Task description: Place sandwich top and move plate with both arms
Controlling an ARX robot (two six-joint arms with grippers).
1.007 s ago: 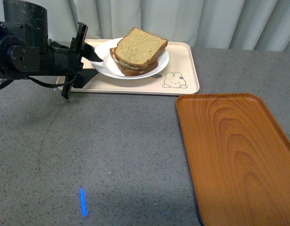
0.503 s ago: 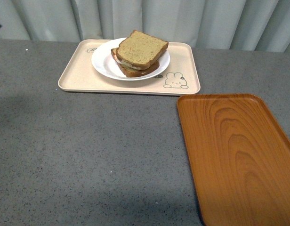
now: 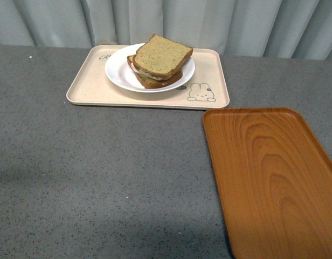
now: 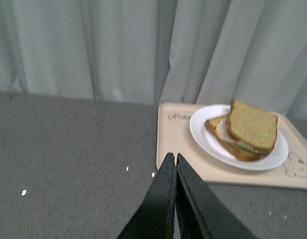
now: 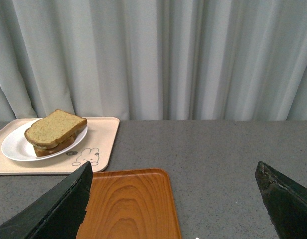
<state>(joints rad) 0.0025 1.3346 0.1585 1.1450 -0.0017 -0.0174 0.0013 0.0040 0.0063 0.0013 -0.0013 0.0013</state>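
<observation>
Sandwich top (image 3: 162, 55): lies on the stacked sandwich, on the white plate (image 3: 118, 71), which sits on the beige rabbit-print tray (image 3: 85, 87) at the far side of the grey table (image 3: 112, 172). Wood-grain tray (image 3: 268, 172): empty, near right. Left gripper (image 4: 173, 164): fingers pressed together, holding nothing, above the table short of the beige tray. Right gripper (image 5: 173, 199): fingers spread wide, empty

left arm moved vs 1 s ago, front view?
Yes. It was reaching at the plate on the beige tray; it has pulled out of the front view, leftward.
</observation>
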